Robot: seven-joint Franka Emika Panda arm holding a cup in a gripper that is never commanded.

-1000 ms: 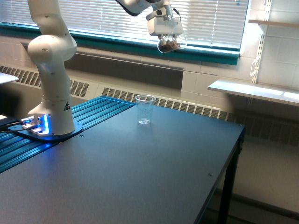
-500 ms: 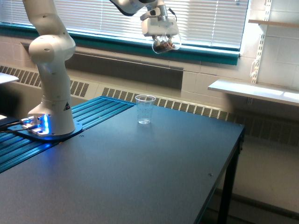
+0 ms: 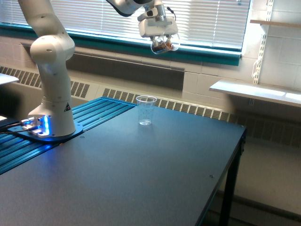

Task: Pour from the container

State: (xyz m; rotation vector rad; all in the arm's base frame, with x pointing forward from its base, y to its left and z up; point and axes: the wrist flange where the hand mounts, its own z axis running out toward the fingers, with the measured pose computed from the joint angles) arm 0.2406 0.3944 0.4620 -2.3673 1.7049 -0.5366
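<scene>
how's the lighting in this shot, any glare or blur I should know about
Exterior view: bright daylight through the blinds backlights the gripper and the container, blurring the container's outline; the robot base glows blue; the plastic cup and table look sharp.

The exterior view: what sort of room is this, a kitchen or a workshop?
Most likely a lab or classroom, not a kitchen: a white robot arm bolted beside a plain dark table, window blinds above a long radiator, and bare wall shelves.
</scene>
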